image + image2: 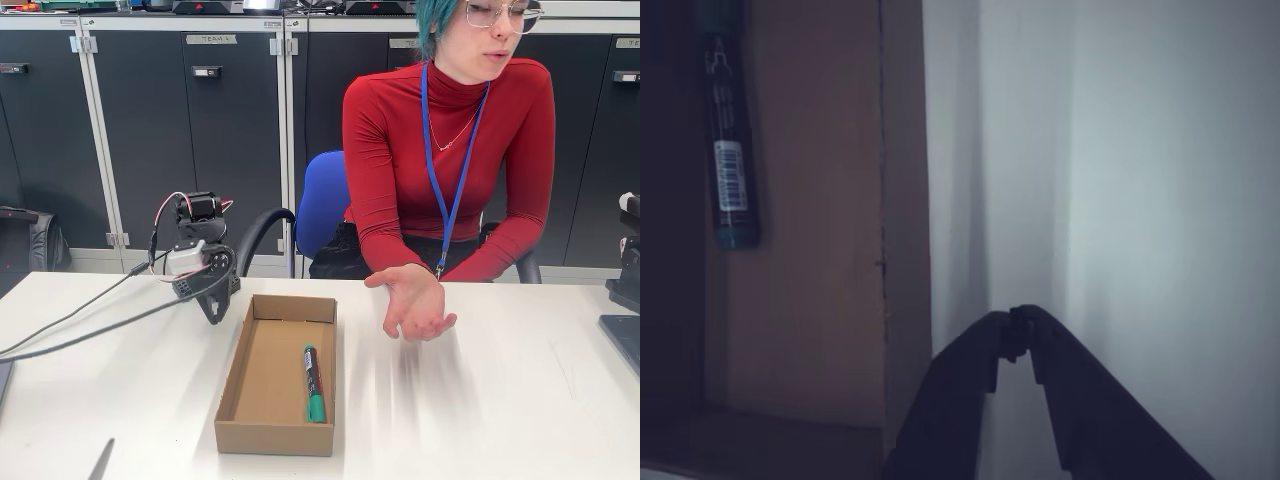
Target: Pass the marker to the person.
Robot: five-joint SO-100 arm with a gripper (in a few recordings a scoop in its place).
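The marker [312, 383], green at both ends with a dark barrel, lies inside a shallow cardboard box [232, 400] on the white table, against the box's right wall. In the wrist view the marker [728, 140] shows at the upper left inside the box [905, 250]. My gripper [214, 305] hangs just off the box's far left corner, a little above the table. Its black fingertips [1019, 322] meet with nothing between them, so my gripper [1020, 325] is shut and empty. The person [445, 150] sits behind the table, one open palm [415, 305] held over it, right of the box.
Cables [90, 320] run from the arm across the table's left side. Dark equipment [625, 290] stands at the right edge. A blue chair [322, 200] and grey cabinets [180, 130] are behind the table.
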